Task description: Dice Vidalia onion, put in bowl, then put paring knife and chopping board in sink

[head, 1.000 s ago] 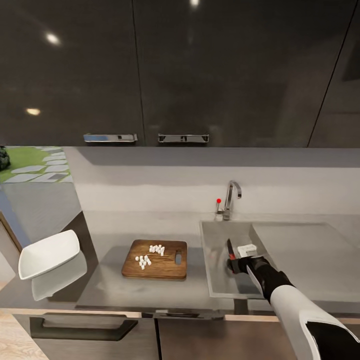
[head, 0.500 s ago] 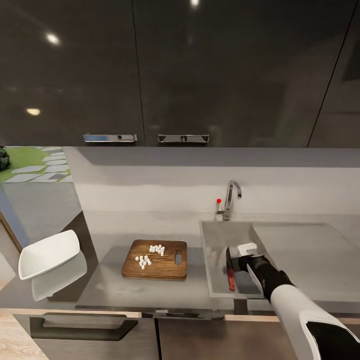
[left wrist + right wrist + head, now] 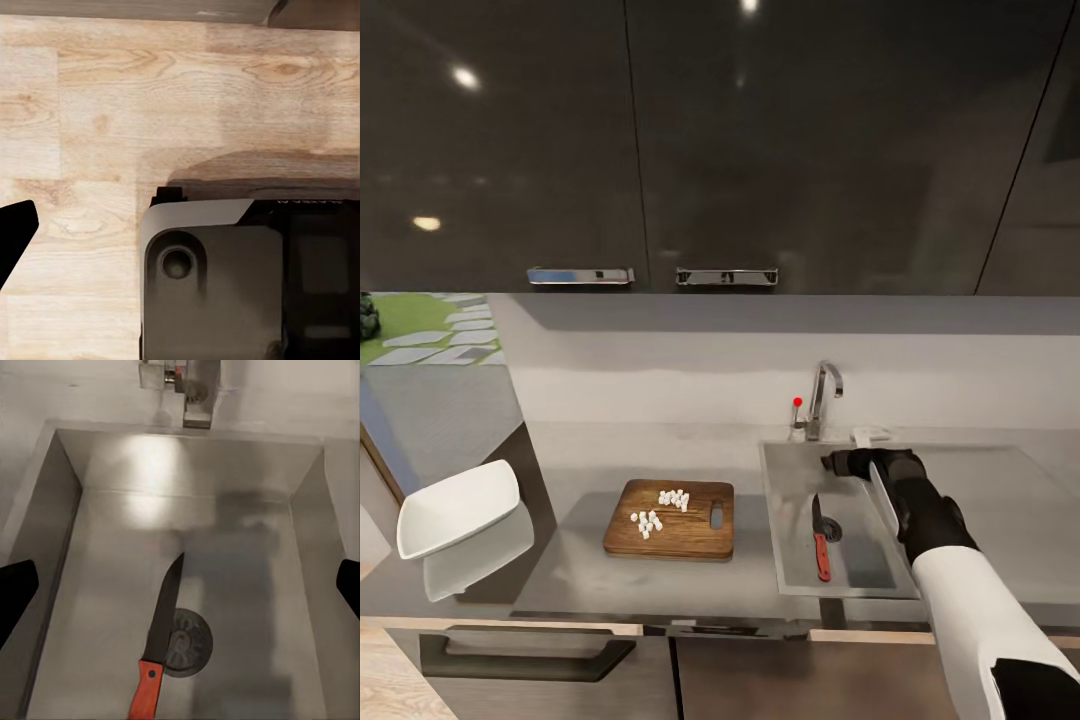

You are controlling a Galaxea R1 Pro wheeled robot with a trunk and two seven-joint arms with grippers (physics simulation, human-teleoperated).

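Nearest the robot, the front edge of the steel countertop (image 3: 590,580) runs above grey cabinet fronts with a dark handle (image 3: 525,655). The right arm reaches up from the lower right of the head view, its white forearm giving way to a black wrist. At far left the white bowl (image 3: 458,507) sits tilted at the counter's corner, well apart from the rest.

The chopping board (image 3: 672,518) lies flat on the countertop just left of the sink (image 3: 790,470). The diced onion (image 3: 660,508) rests on it in two small clusters of white cubes, beside the board's slotted handle hole.

In the basin, the paring knife (image 3: 819,538) lies flat on the steel floor, red handle toward the robot and dark blade pointing away. In the right wrist view the knife (image 3: 159,649) lies with its blade partly over the round drain (image 3: 184,643).

The right gripper (image 3: 838,463) hovers above the far part of the basin, clear of the knife. The right wrist view shows its fingertips (image 3: 15,592) spread wide at either edge with nothing between them.

Beyond stands the chrome tap (image 3: 822,395) with its red knob (image 3: 797,402), then the pale backsplash and dark glossy wall cabinets (image 3: 660,150).

The left wrist view looks down on a pale wooden floor (image 3: 150,112) and part of the robot's grey base (image 3: 214,289); one dark fingertip (image 3: 13,236) shows, and whether the left gripper is open cannot be told.
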